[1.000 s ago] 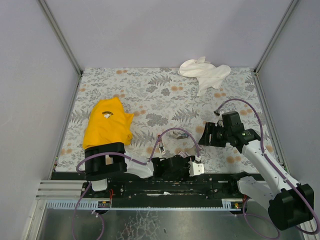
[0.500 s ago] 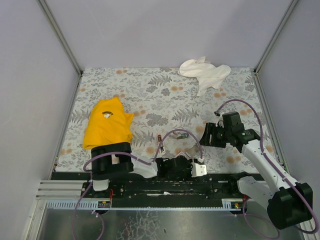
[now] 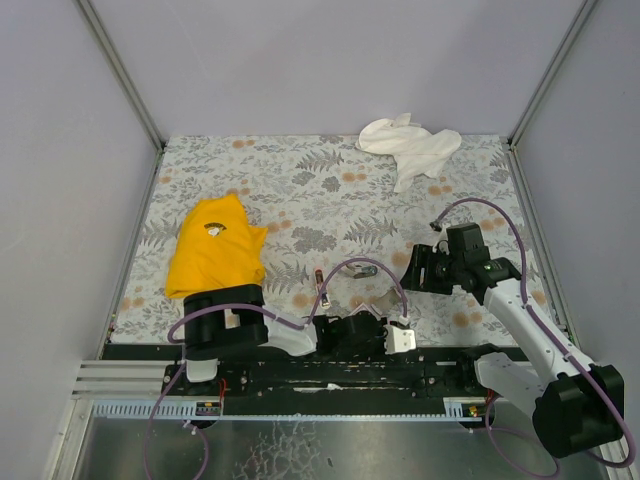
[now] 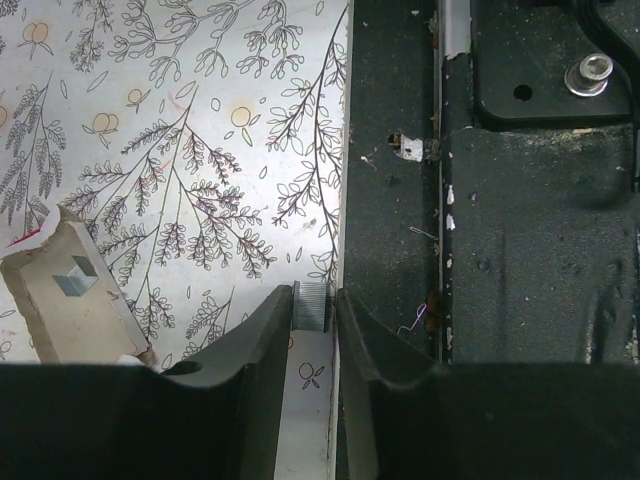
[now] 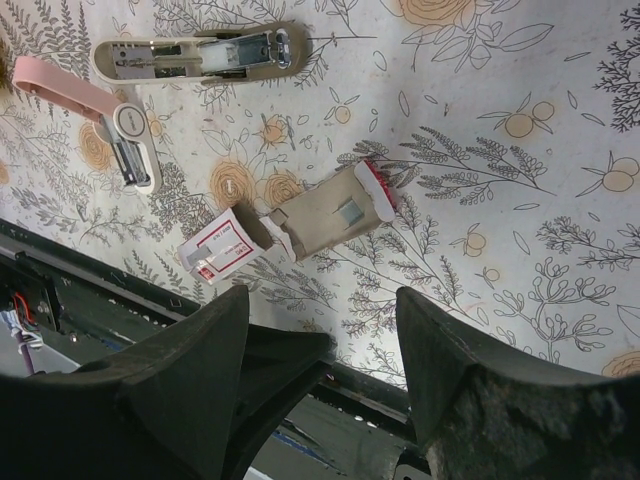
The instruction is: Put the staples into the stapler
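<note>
The stapler (image 5: 200, 55) lies opened out on the floral table, its pink arm (image 5: 60, 85) swung away from the beige base with its metal channel. In the top view the stapler (image 3: 322, 285) is near the centre. The staples' grey-brown tray (image 5: 335, 215) lies partly slid out of its sleeve with the pale label (image 5: 215, 250), and shows again as the tray (image 4: 70, 295) in the left wrist view. My left gripper (image 4: 315, 292) is down at the table's near edge. Its jaws are narrow on a short silvery strip of staples (image 4: 311, 308). My right gripper (image 5: 322, 300) hangs open above the box, holding nothing.
A yellow cloth (image 3: 215, 250) lies at the left and a white cloth (image 3: 410, 148) at the far right corner. The black base rail (image 4: 520, 200) runs right beside the left gripper. Purple cables (image 3: 350, 265) loop over the table near the stapler.
My left gripper has slid a little to the right along the near edge and its jaws have drawn in onto the strip of staples. The right arm has hardly moved.
</note>
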Robot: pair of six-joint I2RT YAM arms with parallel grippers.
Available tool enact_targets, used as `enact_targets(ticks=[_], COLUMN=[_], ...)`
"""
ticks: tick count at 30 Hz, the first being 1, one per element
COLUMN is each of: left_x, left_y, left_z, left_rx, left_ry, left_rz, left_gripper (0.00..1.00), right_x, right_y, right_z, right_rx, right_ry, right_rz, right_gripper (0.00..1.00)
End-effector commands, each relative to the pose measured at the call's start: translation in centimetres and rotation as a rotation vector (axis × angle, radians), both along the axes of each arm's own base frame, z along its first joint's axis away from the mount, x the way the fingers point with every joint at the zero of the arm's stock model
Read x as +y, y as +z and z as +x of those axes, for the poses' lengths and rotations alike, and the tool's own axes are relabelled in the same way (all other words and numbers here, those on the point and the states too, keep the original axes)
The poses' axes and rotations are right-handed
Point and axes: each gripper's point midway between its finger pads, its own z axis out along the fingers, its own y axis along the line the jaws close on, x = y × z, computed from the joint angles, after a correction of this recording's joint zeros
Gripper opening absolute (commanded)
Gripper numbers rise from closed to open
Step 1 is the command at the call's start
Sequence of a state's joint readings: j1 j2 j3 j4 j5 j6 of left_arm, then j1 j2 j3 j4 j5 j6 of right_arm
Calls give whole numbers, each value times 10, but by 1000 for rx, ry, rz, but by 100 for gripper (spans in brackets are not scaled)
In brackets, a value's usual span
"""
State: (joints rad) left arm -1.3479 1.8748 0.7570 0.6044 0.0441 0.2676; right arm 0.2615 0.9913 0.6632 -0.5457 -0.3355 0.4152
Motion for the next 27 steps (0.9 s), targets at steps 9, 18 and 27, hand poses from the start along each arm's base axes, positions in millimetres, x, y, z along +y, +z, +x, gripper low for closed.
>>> enact_targets(ticks=[9,18,27], left_x=[-6,9,28], left_y=[26,80,94], left_z=[-6,28,62], left_rx=[145,350,463], left_ry=[43,216,373], left_rz=[-69,-266,-255], left_gripper=[16,15,15], right_x=[0,1,11], right_y=[25,49,64], right_z=[13,12,11], right_rx=[-76,-126,-175], right_ry=[7,7,3], right_rz=[29,60,141], right_gripper=[67,67,67])
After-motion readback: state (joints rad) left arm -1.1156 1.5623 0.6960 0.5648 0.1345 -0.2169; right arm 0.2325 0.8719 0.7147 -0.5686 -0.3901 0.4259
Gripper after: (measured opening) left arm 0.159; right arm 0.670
